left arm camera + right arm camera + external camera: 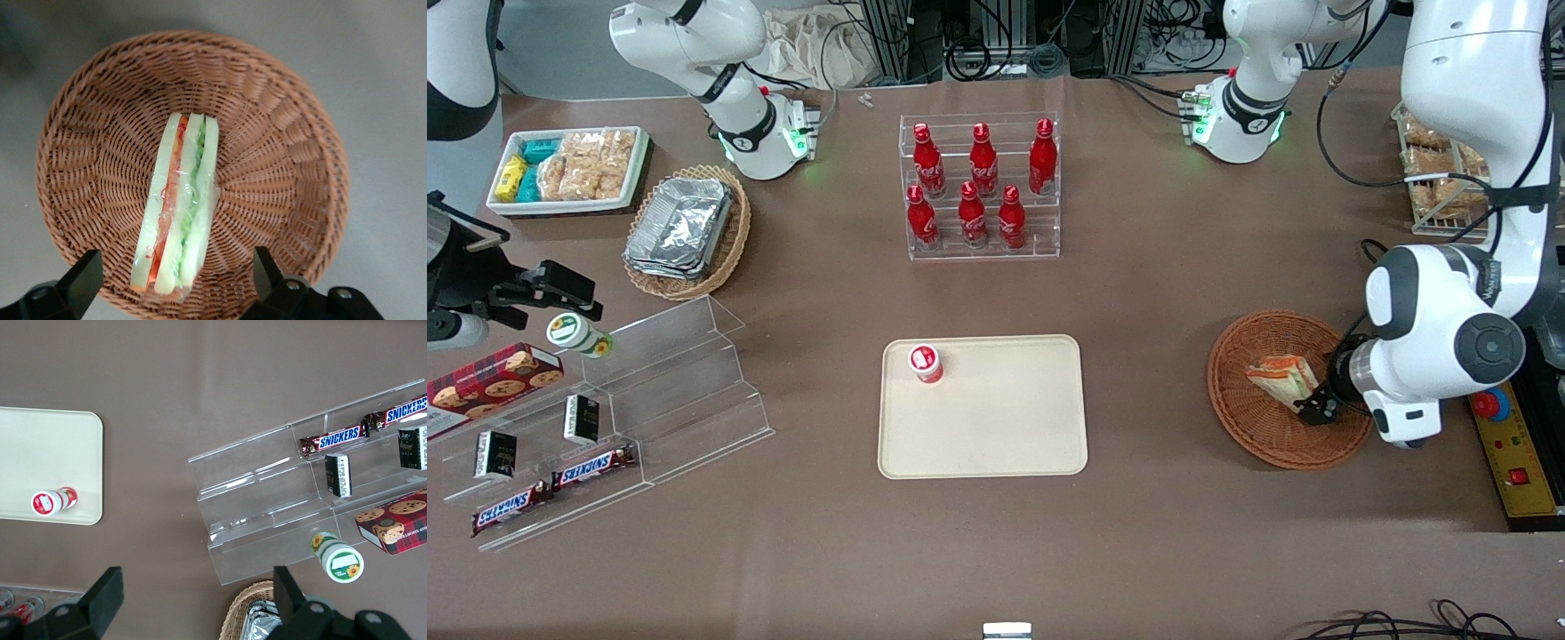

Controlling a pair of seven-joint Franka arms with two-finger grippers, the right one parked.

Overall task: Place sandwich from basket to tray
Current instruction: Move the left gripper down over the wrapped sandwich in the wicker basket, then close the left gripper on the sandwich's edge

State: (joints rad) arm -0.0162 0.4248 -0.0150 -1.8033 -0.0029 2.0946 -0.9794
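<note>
Gripper poised over the basket, sandwich not yet grasped.

Biggest first: the cream tray (983, 407) lies mid-table, carrying one small red bottle with a white cap (926, 363) near a corner. Toward the working arm's end sits the reddish-brown wicker basket (1249, 418), well apart from the tray. Inside it lies the wrapped sandwich (1280, 377), standing on edge with orange and green layers showing. The left gripper (175, 275) hangs just above the sandwich, its fingers (85, 273) spread wide either side and touching nothing.
</note>
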